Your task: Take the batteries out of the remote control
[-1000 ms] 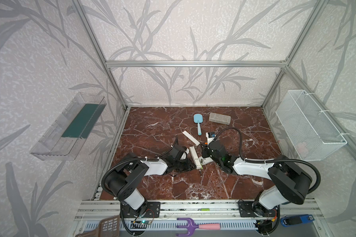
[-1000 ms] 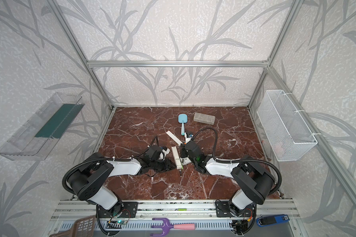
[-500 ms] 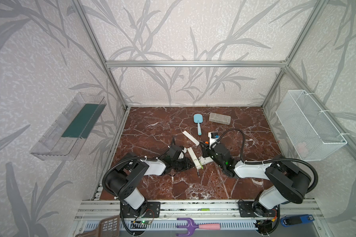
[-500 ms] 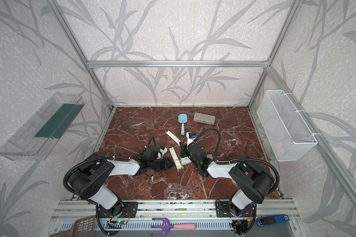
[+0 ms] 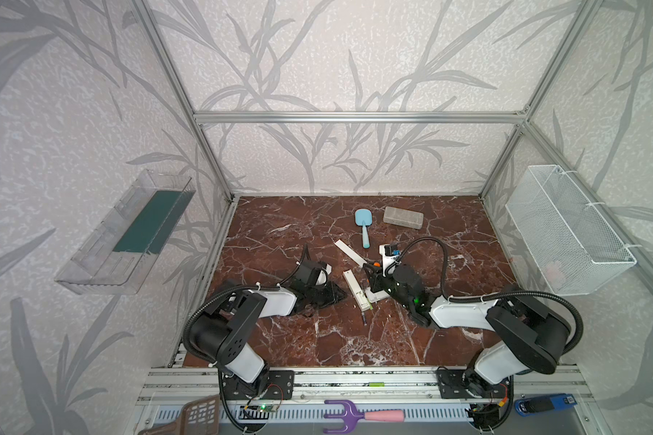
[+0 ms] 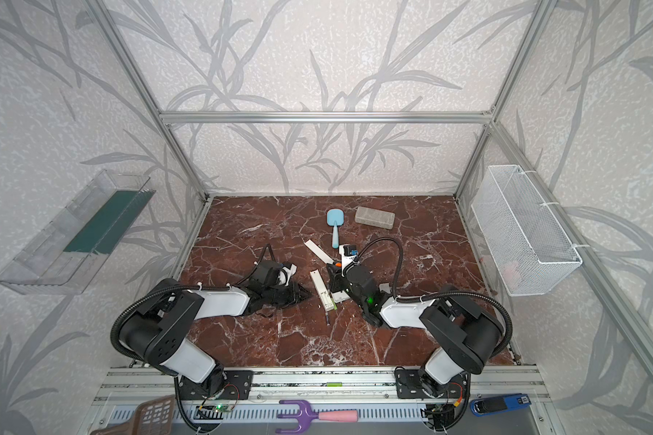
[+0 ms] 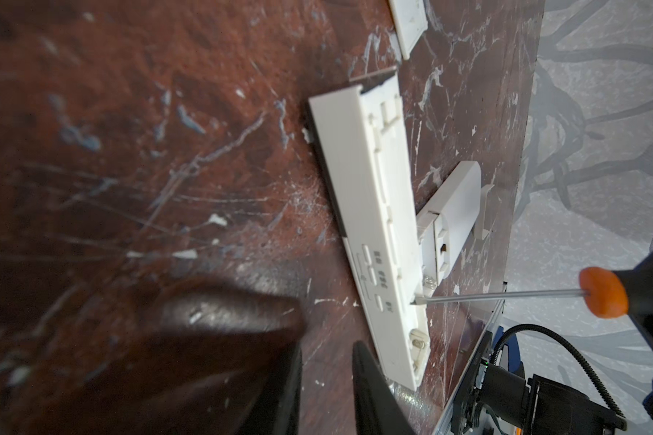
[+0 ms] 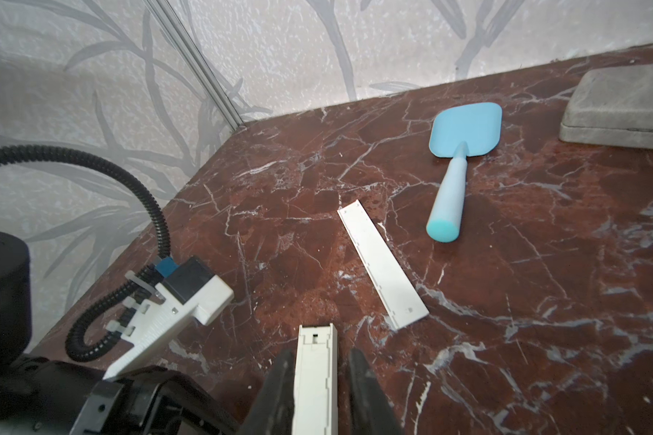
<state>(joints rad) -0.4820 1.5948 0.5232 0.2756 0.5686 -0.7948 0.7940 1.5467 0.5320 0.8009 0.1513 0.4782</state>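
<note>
While the right gripper [image 8: 320, 354] is clamped tight on the screwdriver [image 7: 604, 295], we see its thin tip touching the long remote [image 7: 370, 211] lying on the table [image 5: 317, 339]. Our left gripper [image 7: 327, 339] sits just beside that remote, jaws a little apart with nothing between them. A lime-green battery [image 5: 368, 306] peeks out at the remote's near end (too tiny to see well).

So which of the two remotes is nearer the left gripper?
The long remote: it lies between the left gripper and the short remote, which sits by the right gripper.
</note>
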